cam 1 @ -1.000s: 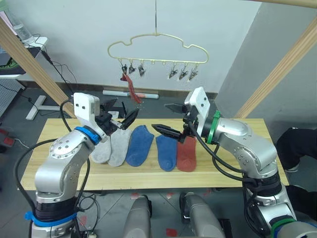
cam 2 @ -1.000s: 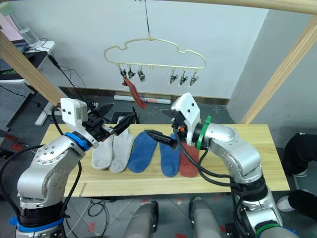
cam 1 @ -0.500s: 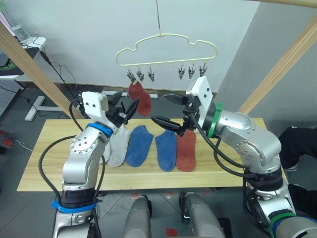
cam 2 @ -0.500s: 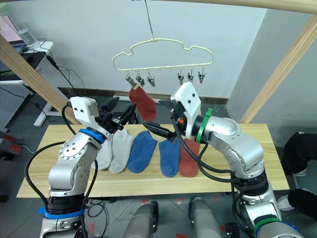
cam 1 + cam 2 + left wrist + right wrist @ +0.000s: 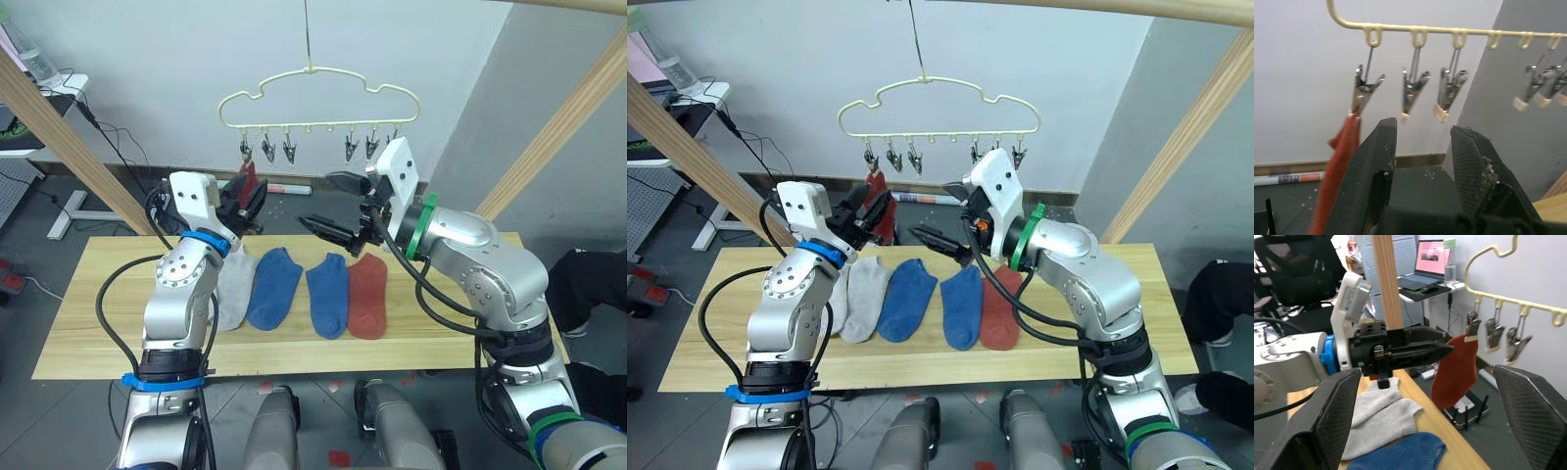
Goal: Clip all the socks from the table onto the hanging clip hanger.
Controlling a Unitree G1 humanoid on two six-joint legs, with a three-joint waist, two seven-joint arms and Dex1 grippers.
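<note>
The pale-yellow clip hanger (image 5: 315, 96) hangs above the table's (image 5: 88, 323) far edge. One rust-red sock (image 5: 249, 182) dangles from its leftmost clip (image 5: 1362, 92). My left gripper (image 5: 252, 199) is raised just under the left clips, beside that sock; its fingers (image 5: 1374, 166) stand apart with nothing between them. My right gripper (image 5: 332, 204) hovers open under the hanger's right clips. On the table lie two grey socks (image 5: 230, 289), two blue socks (image 5: 275, 286) (image 5: 328, 294) and a rust-red sock (image 5: 368, 296).
Slanting wooden poles (image 5: 64, 132) (image 5: 563, 132) frame the table on both sides. A desk with a laptop (image 5: 1425, 276) stands off to the left, with cables on the floor behind. Something dark (image 5: 588, 284) lies at the right edge.
My left arm has shifted and dipped slightly under the hanger's left clips, its fingers narrowing. The hanger and the clipped red sock have swung. My right gripper stays open, slightly higher.
</note>
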